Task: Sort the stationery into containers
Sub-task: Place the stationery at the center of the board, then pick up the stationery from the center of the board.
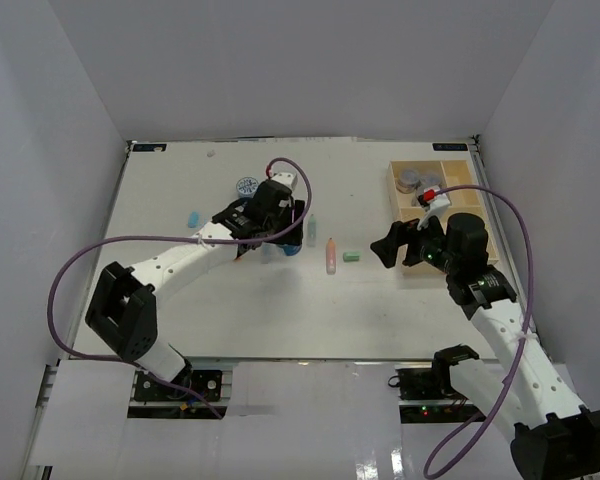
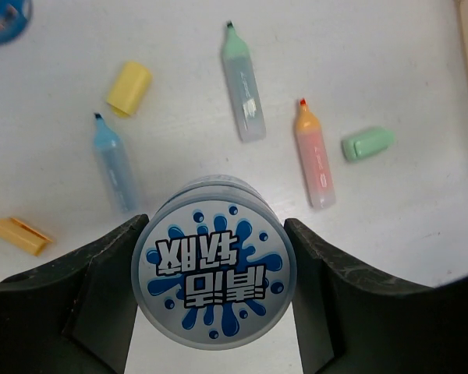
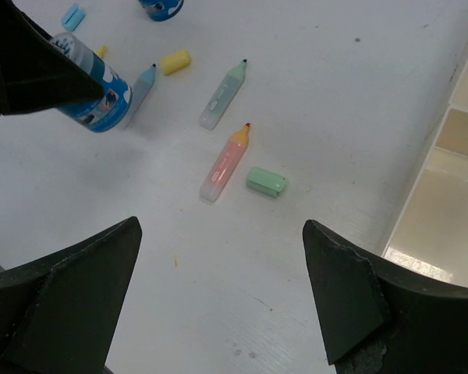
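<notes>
Grasping the blue-and-white tub (image 2: 213,269), the left gripper (image 2: 214,273) has its jaws pressed on both sides of the rim, centre of the overhead frame, and the right wrist view shows the tub tilted above the counter (image 1: 230,310). Carriage toward the wooden tray (image 1: 480,272) at upper right should, in my judgement, stay level and pass above the orange marker (image 1: 331,255) and green cap (image 1: 352,256) (both lie on the route). Right gripper (image 3: 218,257) stands released beside the tray, holding nothing; it may need to clear the tray.

Blue-splash tub in left gripper (image 2: 214,296); markers (image 2: 314,153) loose on table; wooden tray (image 1: 460,185) far right
</notes>
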Available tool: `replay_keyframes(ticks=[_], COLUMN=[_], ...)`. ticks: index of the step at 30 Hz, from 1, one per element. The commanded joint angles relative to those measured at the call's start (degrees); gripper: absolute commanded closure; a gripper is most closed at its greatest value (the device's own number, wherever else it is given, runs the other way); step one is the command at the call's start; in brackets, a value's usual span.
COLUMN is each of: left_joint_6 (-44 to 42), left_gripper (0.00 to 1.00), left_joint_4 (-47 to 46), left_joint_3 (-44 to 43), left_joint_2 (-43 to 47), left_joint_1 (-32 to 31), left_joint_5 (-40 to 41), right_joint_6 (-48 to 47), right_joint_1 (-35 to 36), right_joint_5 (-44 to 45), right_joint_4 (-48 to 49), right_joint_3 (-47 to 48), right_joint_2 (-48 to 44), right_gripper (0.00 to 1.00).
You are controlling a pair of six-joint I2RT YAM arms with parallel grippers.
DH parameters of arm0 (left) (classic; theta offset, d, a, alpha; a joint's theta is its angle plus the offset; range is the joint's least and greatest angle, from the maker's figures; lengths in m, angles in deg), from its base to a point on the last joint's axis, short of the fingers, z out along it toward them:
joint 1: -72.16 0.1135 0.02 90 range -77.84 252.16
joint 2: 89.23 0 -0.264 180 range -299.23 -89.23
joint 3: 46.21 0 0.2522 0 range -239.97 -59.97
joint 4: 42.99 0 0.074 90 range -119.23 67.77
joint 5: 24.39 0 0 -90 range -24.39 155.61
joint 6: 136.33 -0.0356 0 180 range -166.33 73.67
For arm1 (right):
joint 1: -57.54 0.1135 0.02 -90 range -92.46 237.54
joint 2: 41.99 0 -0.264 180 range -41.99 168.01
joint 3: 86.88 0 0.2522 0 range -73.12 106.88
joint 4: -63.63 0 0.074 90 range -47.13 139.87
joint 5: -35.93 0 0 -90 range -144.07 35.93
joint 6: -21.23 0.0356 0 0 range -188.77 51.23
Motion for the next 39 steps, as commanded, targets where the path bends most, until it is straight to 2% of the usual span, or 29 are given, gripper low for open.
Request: replay_keyframes(ticks=[1, 5, 11, 12, 19, 25, 29, 35, 37, 38, 39], left_joint_6=[3.5, 4.7, 7.2, 7.4, 8.6, 9.7, 10.5, 7.7, 6.0, 6.0, 4.8], left_gripper=[0.5, 0.5, 0.4, 0.33, 0.03, 0.02, 0.02, 0.02, 0.02, 0.02, 0.02], left_joint_4=[-1.5, -5.3, -10.3, -10.3, -10.2, -7.7, -4.3, 0.8, 2.2, 2.5, 2.5], left_joint_3=[3.0, 5.7, 11.3, 12.0, 12.9, 11.2, 10.0, 10.8, 11.9, 12.4, 14.0], left_joint_2=[0.8, -2.0, -3.4, -3.5, -3.1, 1.8, 6.7, 14.6, 17.5, 18.6, 19.7], left_joint_1=[-4.7, -9.2, -12.5, -13.0, -13.5, -12.8, -7.0, 7.8, 14.7, 14.8, 17.9], left_joint_5=[2.7, 4.6, 6.3, 6.6, 6.2, 5.4, 1.9, -3.5, -5.3, -5.6, -5.8], right_joint_6=[-2.4, -3.5, -5.1, -5.3, -6.1, -6.7, -7.7, -8.5, -8.5, -8.5, -8.4], right_joint_1=[2.8, 6.0, 10.8, 11.9, 16.4, 20.0, 24.0, 31.5, 34.0, 34.6, 35.2], right_joint_5=[1.5, 4.2, 7.5, 8.0, 11.3, 12.7, 15.6, 18.3, 20.4, 20.8, 21.0], right_joint_4=[-1.5, -1.7, -2.2, -2.1, -1.2, -0.8, -1.3, 0.4, 0.5, 0.5, 0.3], right_joint_3=[2.5, 2.2, 1.3, 1.0, 1.0, 2.6, 4.7, 8.7, 11.1, 11.9, 13.0], right_joint_2=[0.4, 1.0, 2.3, 2.5, 5.7, 8.3, 11.5, 19.2, 23.4, 24.9, 27.9], right_gripper=[0.1, 0.1, 0.1, 0.1, 0.1, 0.1, 0.1, 0.1, 0.1, 0.1, 0.1])
